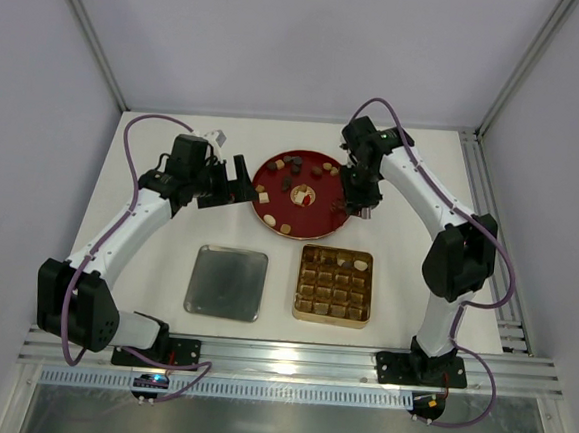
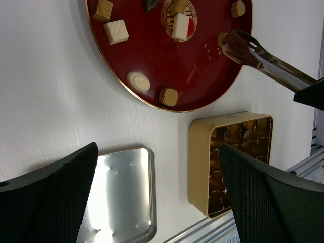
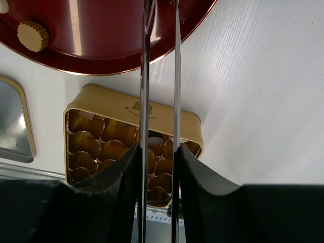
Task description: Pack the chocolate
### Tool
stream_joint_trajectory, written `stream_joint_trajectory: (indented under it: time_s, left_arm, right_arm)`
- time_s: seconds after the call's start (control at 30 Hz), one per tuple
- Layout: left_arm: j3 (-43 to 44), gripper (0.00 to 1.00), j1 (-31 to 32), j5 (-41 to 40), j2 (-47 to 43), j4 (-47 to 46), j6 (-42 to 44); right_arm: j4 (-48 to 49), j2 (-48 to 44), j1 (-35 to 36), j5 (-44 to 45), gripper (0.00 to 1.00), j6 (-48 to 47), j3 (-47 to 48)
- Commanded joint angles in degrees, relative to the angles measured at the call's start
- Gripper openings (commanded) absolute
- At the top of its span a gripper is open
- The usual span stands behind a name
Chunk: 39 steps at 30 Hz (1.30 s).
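Note:
The chocolate lies as several small tan, dark and cream pieces on the red plate [image 2: 167, 61], among them a white square [image 2: 116, 31], a swirled white round [image 2: 138, 81] and a ridged tan round [image 2: 168, 96]. My right gripper [image 3: 159, 152] is shut on a pair of metal tongs [image 2: 263, 61]. The tong tips rest on the plate's right side at a tan piece [image 2: 223, 39]. Left of the plate [image 1: 261, 199], my left gripper [image 1: 227, 182] hovers open, holding nothing.
The gold gridded tin [image 1: 330, 318] sits near the front, below the plate, with a cream piece [image 1: 361, 265] in a far right cell. Its silver lid [image 1: 226, 283] lies flat to the left. An aluminium rail runs along the near edge.

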State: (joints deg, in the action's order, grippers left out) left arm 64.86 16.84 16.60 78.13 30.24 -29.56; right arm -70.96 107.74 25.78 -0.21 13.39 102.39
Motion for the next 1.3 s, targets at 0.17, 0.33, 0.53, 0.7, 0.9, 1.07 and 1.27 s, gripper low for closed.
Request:
stream_joint_trajectory:
  time_s: [0.17,0.33,0.53,0.7,0.9,1.07,1.27]
  left_arm:
    - [-0.17,1.00,-0.32,0.98,-0.61,-1.94,0.21]
    - [-0.17,1.00,-0.32,0.98,-0.61,-1.85,0.21]
    - [-0.09,1.00,-0.32,0.89,-0.52,-1.85,0.29]
    - [-0.17,1.00,-0.32,0.71,-0.70,-1.85,0.38]
    - [-0.17,1.00,-0.32,0.80,-0.70,-1.85,0.29]
    - [-0.17,1.00,-0.32,0.63,-0.78,-1.85,0.38]
    - [-0.17,1.00,-0.32,0.80,-0.87,-1.85,0.29]
  right_arm:
    - [0.65,-2.10,0.32,-0.23,0.42,-0.64,0.79]
    - [0.29,-0.61,0.24,-0.32,0.42,-0.64,2.55]
    - [-0.32,1.94,0.32,-0.41,0.41,-0.47,5.19]
    - [-0.23,2.21,0.32,-0.41,0.41,-0.64,4.93]
    - [0.38,2.21,0.24,-0.41,0.41,-0.64,3.87]
    - [0.30,2.38,0.32,-0.32,0.41,-0.56,3.96]
    - [0.56,2.47,0.32,-0.23,0.40,-0.56,3.78]
